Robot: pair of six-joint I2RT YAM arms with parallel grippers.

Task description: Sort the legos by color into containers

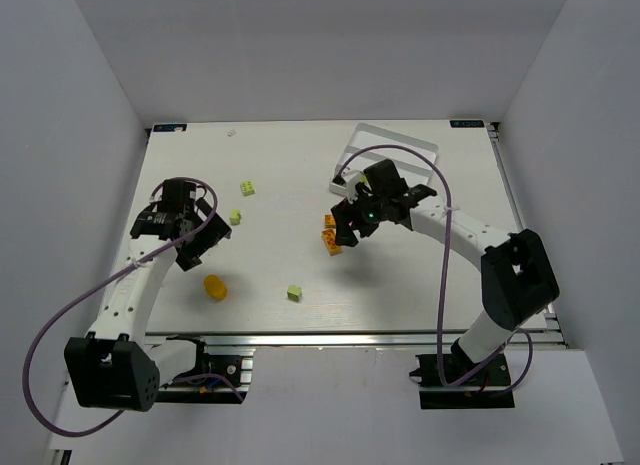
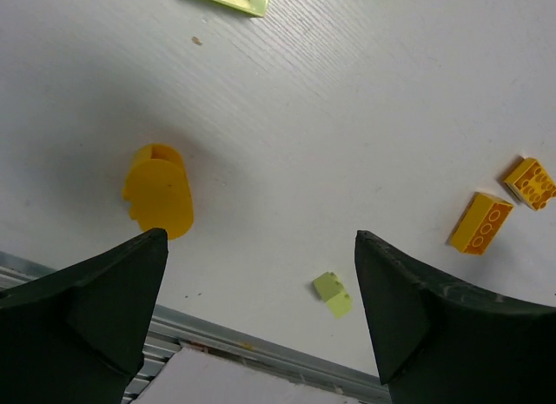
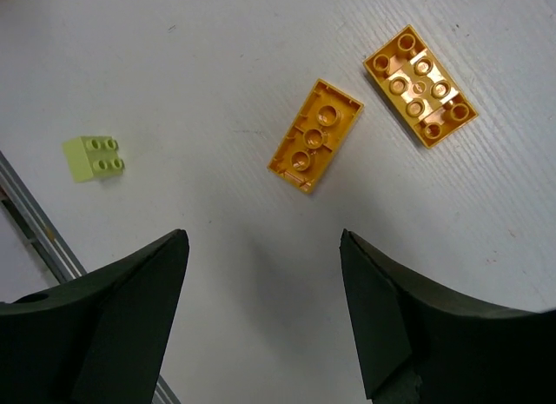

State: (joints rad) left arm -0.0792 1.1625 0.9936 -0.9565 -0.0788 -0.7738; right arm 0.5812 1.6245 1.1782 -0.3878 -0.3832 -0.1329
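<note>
Most of the legos that can be seen are scattered loose on the white table (image 1: pixel 300 155). Near its centre, a narrow orange brick (image 3: pixel 314 135) and a wider orange brick (image 3: pixel 420 85) are laid with their hollow undersides up, close beside each other but not touching. A lime-green brick (image 3: pixel 93 156) is set on its side closer to the table's near edge, well apart from that pair. A rounded orange piece (image 2: pixel 158 191) is found on its side further left, also near the front edge. Two more lime-green bricks (image 1: pixel 247 188) are placed deeper on the left half of the table, one of them just beside the left arm's wrist.

The containers belong to a white tray (image 1: pixel 400 137) standing at the far right of the table, behind the right arm, with a lime-green brick in its front part. Its dividing ridges can be made out.

The right gripper (image 3: pixel 261 326) is held over bare table just short of the two orange bricks, its jaws spread wide with nothing between them. The left gripper (image 2: pixel 261 326) is likewise held wide and empty, and the rounded orange piece is seen just beyond one fingertip (image 2: pixel 130 265).
</note>
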